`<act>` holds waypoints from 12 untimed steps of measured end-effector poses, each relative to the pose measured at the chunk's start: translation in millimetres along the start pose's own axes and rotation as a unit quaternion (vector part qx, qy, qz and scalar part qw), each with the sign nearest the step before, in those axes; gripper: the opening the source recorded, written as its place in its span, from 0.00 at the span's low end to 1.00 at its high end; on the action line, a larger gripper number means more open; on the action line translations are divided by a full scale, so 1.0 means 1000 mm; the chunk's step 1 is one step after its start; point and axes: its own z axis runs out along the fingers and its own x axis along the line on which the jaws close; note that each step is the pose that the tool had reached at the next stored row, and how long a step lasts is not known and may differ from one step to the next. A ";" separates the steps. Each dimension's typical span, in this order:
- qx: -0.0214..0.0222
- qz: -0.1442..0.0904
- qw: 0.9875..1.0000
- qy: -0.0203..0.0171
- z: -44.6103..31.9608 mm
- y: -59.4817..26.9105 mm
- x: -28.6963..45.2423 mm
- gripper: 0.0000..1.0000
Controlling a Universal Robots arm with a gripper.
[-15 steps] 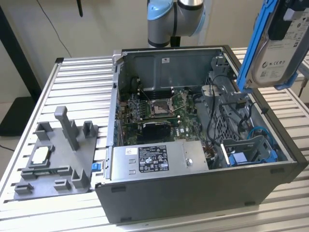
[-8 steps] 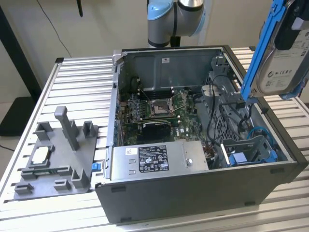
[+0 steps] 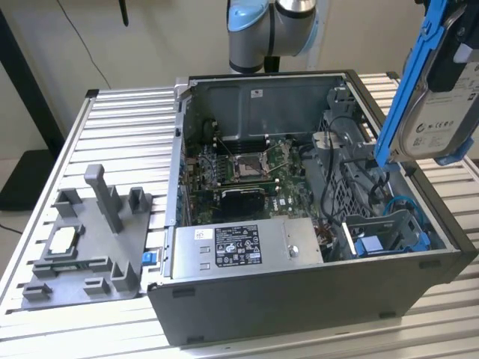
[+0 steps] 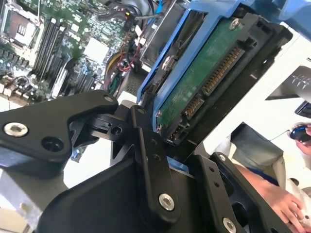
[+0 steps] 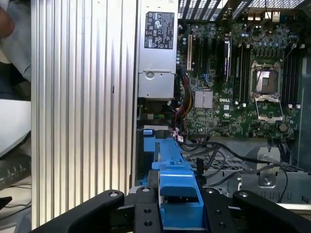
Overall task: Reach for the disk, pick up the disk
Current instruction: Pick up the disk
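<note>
Grey fixture plate (image 3: 86,254) lies on the ribbed surface (image 3: 127,127) at the exterior view's left. Centre: open computer case (image 3: 299,299), motherboard (image 3: 247,168) exposed. At the right, the disk (image 3: 434,112) hangs tilted in its blue bracket, above the drive bay and apart from it. The gripper (image 5: 177,206) has its fingers (image 4: 150,160) closed on the bracket. Judgement: pick-up effectively achieved; a secure hold matters now.
</note>
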 end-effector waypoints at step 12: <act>0.000 0.002 1.000 0.000 0.0218 -0.0006 0.0054 0.00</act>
